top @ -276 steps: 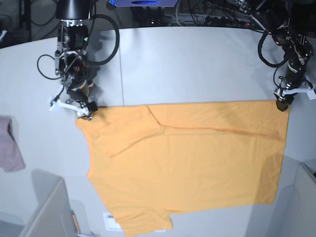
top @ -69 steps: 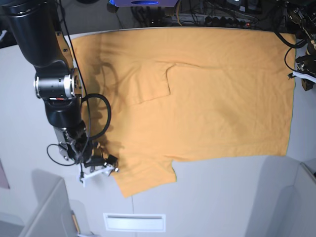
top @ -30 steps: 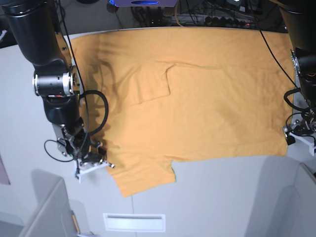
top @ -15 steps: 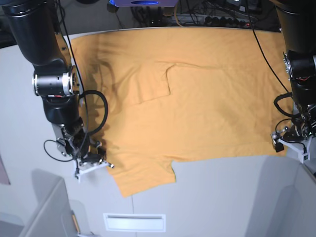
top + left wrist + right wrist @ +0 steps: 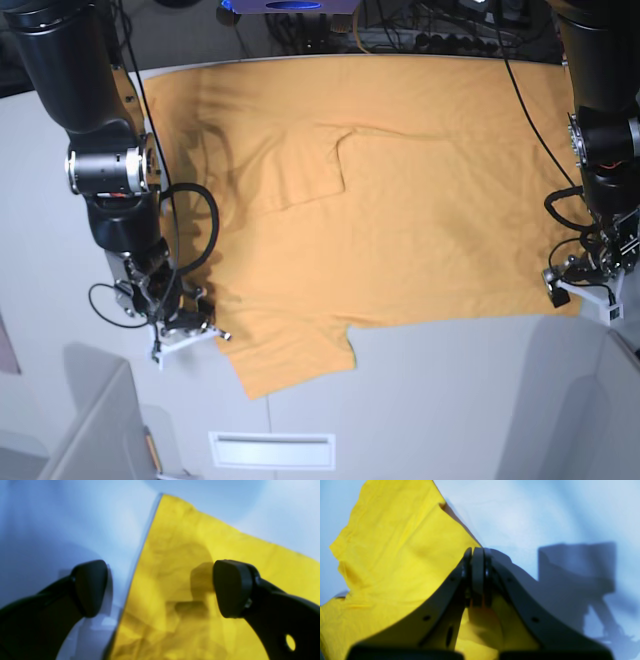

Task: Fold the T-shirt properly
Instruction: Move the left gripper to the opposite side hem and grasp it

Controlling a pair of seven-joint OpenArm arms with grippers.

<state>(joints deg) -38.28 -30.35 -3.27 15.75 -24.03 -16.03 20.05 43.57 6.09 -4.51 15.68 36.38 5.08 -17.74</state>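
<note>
Orange-yellow T-shirt (image 5: 400,190) spread flat across the pale grey surface (image 5: 450,400), reaching its far edge.
Right gripper (image 5: 477,555): jaws pressed together, pinching the shirt's sleeve edge near the surface's near-left corner. Left gripper (image 5: 160,588): jaws spread wide, straddling the shirt's hem corner at the surface's right edge; one pad (image 5: 91,587) over bare surface, the other over cloth.

Even, bright overhead light fills the base view, sharp across the tabletop (image 5: 420,400), with soft shadows beside both arms. Both wrist views are soft and out of focus with a blue cast. In the right wrist view a hard, dark shadow falls on the tabletop; the T-shirt (image 5: 395,555) looks oversaturated yellow there.
</note>
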